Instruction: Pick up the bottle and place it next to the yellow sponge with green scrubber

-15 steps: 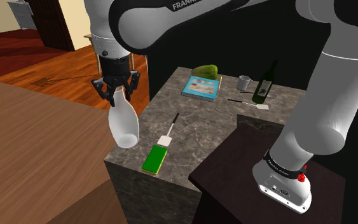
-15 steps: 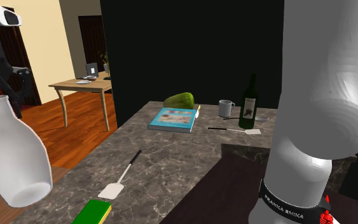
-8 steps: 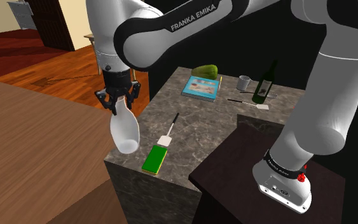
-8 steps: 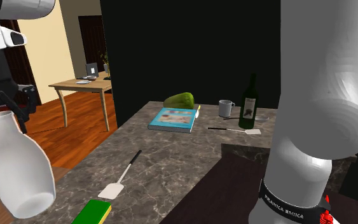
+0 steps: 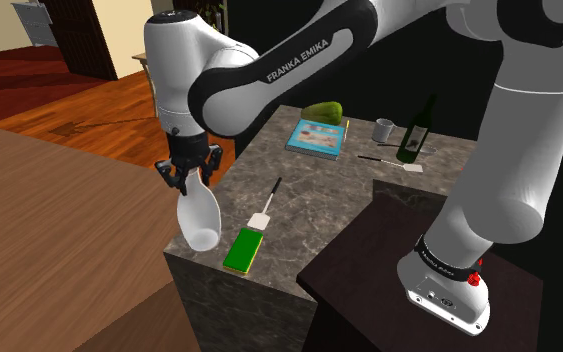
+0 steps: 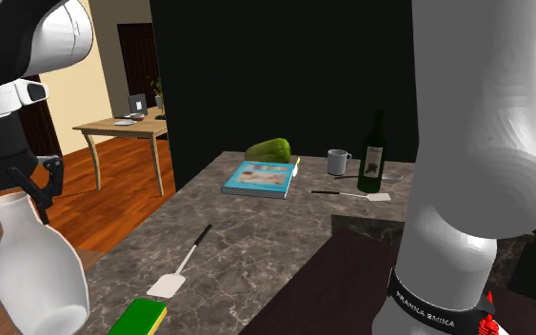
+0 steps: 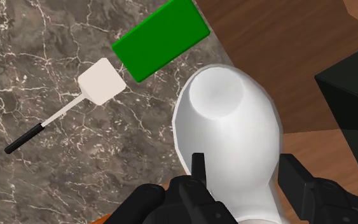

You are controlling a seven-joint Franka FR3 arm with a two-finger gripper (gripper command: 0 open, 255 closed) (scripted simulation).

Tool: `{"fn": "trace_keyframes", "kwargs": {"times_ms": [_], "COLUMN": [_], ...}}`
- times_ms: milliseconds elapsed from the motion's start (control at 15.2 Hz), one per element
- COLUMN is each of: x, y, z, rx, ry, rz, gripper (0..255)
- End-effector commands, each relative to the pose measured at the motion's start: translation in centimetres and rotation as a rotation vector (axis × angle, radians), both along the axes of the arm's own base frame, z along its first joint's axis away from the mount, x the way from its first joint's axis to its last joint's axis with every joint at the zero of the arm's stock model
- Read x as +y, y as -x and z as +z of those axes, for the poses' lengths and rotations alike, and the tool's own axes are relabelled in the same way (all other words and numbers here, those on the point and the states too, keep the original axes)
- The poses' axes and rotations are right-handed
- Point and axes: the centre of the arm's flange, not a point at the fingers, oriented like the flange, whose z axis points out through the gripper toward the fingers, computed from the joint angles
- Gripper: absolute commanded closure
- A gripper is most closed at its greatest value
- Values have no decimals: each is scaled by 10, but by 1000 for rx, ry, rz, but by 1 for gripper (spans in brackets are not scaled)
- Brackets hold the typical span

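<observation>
1. So, the end effector (image 5: 191, 178) was pinching the white bottle (image 5: 198, 215) at the neck, with fingers (image 7: 198, 167) clamped on either side.
2. Bottle hung upright below it, long axis vertical, base down.
3. Key relation: in the wrist view the base straddled the counter (image 5: 309, 200) edge, part over stone and part over the wood surface (image 7: 266, 38) beyond.
4. Sponge (image 5: 242, 249) lay flat, green face up, near that corner. It was just beside the bottle on the shoulder view's right, apart from it.
5. My read: the bottle needed a small shift inboard toward the sponge before lowering.
6. I couldn't tell whether the base touched the counter.
7. Risk: released there, it could tip off the edge.
</observation>
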Motion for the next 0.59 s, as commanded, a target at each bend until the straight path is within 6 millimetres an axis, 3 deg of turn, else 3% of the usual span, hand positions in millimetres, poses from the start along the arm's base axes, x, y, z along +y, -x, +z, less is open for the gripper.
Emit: {"fn": "trace_keyframes", "kwargs": {"times_ms": [0,264,528], "x": [0,0,0], "y": [0,0,0], "z": [-10,-31,-34], "rx": [-1,-1,-1], "ry": [-1,-1,-1], "rz": [0,0,0], "gripper": [255,255,255]}}
